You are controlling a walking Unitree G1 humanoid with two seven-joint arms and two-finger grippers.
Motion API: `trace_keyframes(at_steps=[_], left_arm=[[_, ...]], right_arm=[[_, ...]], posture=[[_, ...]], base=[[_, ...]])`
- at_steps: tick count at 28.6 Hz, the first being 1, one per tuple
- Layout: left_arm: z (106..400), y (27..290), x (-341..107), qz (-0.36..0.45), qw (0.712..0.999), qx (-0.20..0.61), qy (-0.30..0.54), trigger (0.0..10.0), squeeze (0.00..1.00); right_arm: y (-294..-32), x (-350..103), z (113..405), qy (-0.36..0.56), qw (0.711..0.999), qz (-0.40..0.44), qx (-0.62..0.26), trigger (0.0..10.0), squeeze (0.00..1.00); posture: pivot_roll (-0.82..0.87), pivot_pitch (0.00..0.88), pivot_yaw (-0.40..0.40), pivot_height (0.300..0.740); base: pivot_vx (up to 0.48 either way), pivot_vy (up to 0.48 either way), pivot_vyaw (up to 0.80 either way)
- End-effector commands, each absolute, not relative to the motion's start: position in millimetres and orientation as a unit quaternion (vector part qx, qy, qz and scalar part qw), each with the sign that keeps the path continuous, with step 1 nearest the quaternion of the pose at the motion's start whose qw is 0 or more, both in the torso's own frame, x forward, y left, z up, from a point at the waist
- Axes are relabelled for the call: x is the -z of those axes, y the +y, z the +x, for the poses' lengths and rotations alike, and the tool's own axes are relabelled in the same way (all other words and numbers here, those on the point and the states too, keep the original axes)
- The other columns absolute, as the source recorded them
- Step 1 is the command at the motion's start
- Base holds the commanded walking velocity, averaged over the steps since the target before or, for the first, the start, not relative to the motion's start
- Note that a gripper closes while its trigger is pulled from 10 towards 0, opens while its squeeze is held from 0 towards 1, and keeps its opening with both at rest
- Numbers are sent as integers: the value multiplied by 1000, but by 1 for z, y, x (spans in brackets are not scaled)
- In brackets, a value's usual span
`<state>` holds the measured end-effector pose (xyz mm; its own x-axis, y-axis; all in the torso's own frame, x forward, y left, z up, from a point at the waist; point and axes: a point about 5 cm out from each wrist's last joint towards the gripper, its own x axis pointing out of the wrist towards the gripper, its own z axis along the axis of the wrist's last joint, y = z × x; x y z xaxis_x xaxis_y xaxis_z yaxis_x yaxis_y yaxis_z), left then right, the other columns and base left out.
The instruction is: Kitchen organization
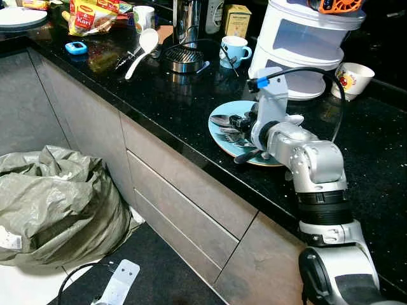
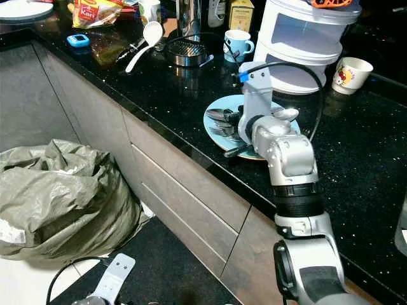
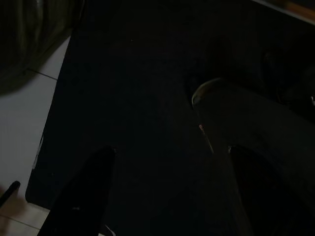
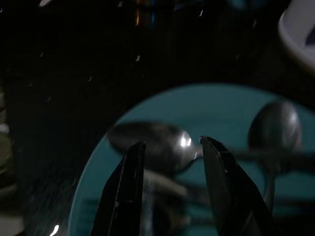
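At the lower left of the head view a crumpled grey-green bag (image 1: 57,203) slumped on the floor against the cabinet front, and just right of it, at the bottom edge, the left gripper (image 3: 167,191) hung idle over a dark mat, its two black fingers spread apart with nothing between them. Along the upper left of the frame the black countertop (image 1: 159,95) carried a small blue timer (image 1: 75,47), a yellow-and-red snack packet (image 1: 92,18) and a white ladle (image 1: 141,51) lying at a slant. Further right, near the top centre, a round metal strainer (image 1: 183,58) sat beside a blue-and-white mug (image 1: 234,51). In the middle of the frame a teal plate (image 1: 219,141) lay close to the counter's front edge, holding several metal spoons (image 4: 152,142) and other cutlery heaped together. The right gripper (image 4: 170,162) reached over the plate from the right, its fingers parted and straddling the bowl of one spoon, gripping nothing. Behind the arm, upper right, stood a white tiered container (image 1: 305,44), and at the far right a white bowl (image 1: 353,79) with a red print rested on the counter.
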<state>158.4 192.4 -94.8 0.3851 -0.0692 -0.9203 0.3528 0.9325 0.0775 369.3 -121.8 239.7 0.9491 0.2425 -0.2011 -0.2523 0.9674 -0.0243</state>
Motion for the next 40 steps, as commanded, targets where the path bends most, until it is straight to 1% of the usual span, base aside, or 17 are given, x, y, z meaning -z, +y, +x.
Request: trace_keyframes(at_steps=[1, 9, 14, 15, 17, 18, 19, 21, 22, 23, 26, 27, 30, 35, 40], left_arm=[[152, 191, 97, 135, 813, 137, 550, 10000, 0], [152, 191, 97, 136, 812, 137, 550, 10000, 0], [152, 191, 97, 137, 812, 138, 551, 10000, 0], [152, 191, 98, 136, 812, 137, 551, 10000, 0], [152, 191, 98, 136, 812, 137, 551, 10000, 0], [152, 191, 98, 136, 812, 137, 551, 10000, 0], [152, 191, 98, 135, 812, 137, 551, 10000, 0], [152, 191, 98, 135, 812, 137, 551, 10000, 0], [152, 191, 98, 135, 812, 137, 551, 10000, 0], [152, 191, 98, 135, 812, 137, 551, 10000, 0], [152, 190, 98, 134, 812, 137, 551, 10000, 0], [152, 190, 98, 134, 812, 137, 551, 10000, 0], [152, 191, 98, 133, 812, 136, 552, 10000, 0], [152, 191, 98, 134, 811, 137, 552, 10000, 0], [152, 191, 98, 134, 811, 137, 552, 10000, 0]], right_arm=[[-124, -234, 378, 97, 990, -54, -92, 10000, 0], [-131, -232, 388, 98, 993, -48, -52, 10000, 0], [-141, -229, 392, 111, 992, -37, -35, 10000, 0], [-149, -230, 395, 109, 993, -32, -24, 10000, 0], [-152, -232, 396, 106, 994, -30, -19, 10000, 0], [-160, -235, 398, 103, 994, -30, -8, 10000, 0], [-174, -239, 399, 109, 993, -38, 7, 10000, 0], [-177, -238, 398, 123, 992, -41, -1, 10000, 0], [-179, -235, 396, 148, 988, -36, -26, 10000, 0], [-179, -235, 396, 148, 988, -36, -26, 10000, 0], [-187, -232, 389, 174, 984, 16, -47, 10000, 0], [-187, -232, 389, 174, 984, 16, -47, 10000, 0], [-194, -233, 383, 184, 980, 52, -54, 10000, 0], [-196, -233, 376, 200, 971, 101, -85, 10000, 0], [-198, -234, 371, 208, 969, 101, -87, 10000, 0]], posture=[[-5, 0, -44, 740], [-4, 0, -48, 740], [-1, 0, -48, 740], [4, 0, -51, 740], [4, 0, -51, 740], [3, 0, -51, 740], [2, 0, -53, 740], [2, 0, -53, 740], [-2, 0, -55, 740], [-2, 0, -55, 740], [-4, 0, -59, 740], [-4, 0, -59, 740], [-8, 0, -59, 740], [-15, 0, -54, 740], [-19, 0, -53, 740]], base=[[0, 0, 0], [0, 0, 0], [0, 0, 0], [0, 0, 0], [0, 0, 0], [0, 0, 0], [0, 0, 0], [0, 0, 0], [0, 0, 0], [0, 0, 0], [0, 0, 0], [0, 0, 0], [0, 0, 0], [0, 0, 0], [0, 0, 0]])
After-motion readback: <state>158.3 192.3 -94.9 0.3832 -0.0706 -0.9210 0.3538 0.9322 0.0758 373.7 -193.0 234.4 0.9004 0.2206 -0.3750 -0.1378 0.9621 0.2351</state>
